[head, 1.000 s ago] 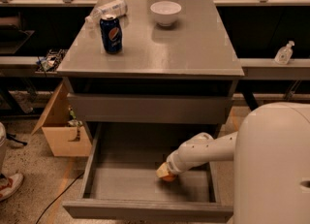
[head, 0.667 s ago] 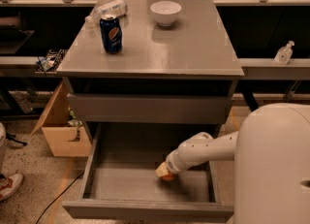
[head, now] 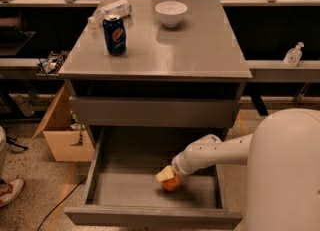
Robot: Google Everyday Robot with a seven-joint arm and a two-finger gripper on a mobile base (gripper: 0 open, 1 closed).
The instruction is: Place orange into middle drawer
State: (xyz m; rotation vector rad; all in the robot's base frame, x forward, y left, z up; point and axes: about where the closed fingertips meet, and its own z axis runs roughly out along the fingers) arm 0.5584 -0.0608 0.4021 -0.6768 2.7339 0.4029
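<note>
Jaws down inside the middle drawer [head: 125,190], right of centre, tucked against the top-left of the orange [head: 172,184]. Can't tell whether clamped on it or already loose. Round, smooth fruit with no long axis, so probably prone to rolling on that flat matte-gray bottom. Sits at or just above it, directly under the jaws. Probably just needs a straight lift out.

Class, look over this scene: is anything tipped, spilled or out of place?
A clear plastic bottle lies on its side behind the upright soda can. Nothing looks spilled. The gripper is in the open middle drawer, at the orange.
</note>
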